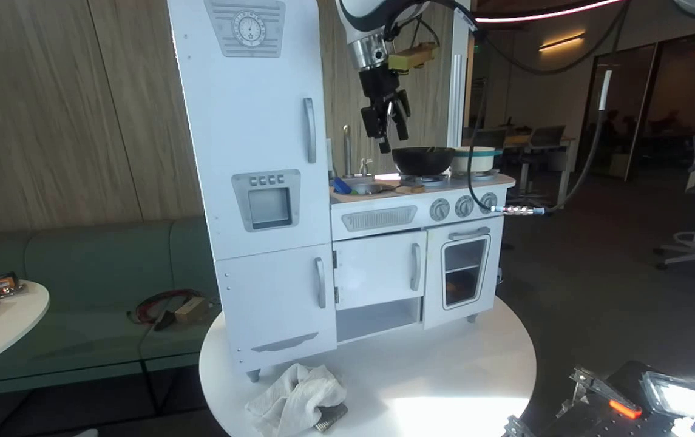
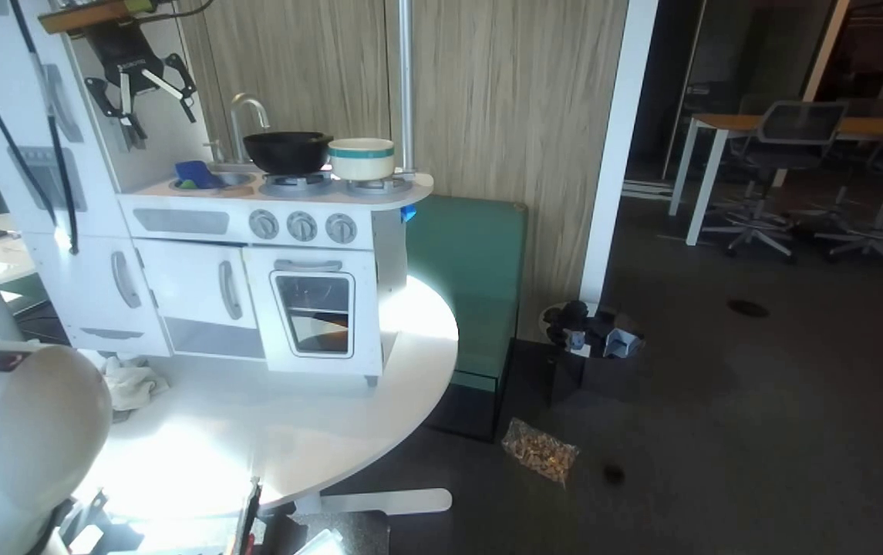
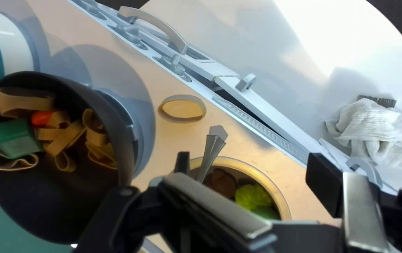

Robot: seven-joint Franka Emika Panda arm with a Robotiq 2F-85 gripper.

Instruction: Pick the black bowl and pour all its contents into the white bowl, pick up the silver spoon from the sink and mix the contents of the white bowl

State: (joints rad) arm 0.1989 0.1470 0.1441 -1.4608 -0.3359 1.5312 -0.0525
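The black bowl [image 1: 423,162] sits on a burner in both exterior views [image 2: 287,154]. In the wrist view the black bowl [image 3: 57,207] holds tan strips [image 3: 65,138], a green block [image 3: 16,137] and an orange piece. The white bowl [image 1: 473,161], with a teal band, stands beside it in both exterior views [image 2: 362,162] and partly shows in the wrist view [image 3: 16,45]. The silver spoon [image 3: 212,153] leans in the sink [image 3: 257,175], its handle over the rim; its lower end is hidden. My gripper [image 1: 393,138] is open and empty above the sink, also in the wrist view [image 3: 251,173].
The tap [image 2: 244,116] rises behind the sink. A blue item [image 2: 198,174] and green and brown pieces lie in the sink. A tan ring [image 3: 182,109] lies on the worktop. The tall white fridge [image 1: 256,152] stands beside the sink. A cloth [image 1: 298,397] lies on the table.
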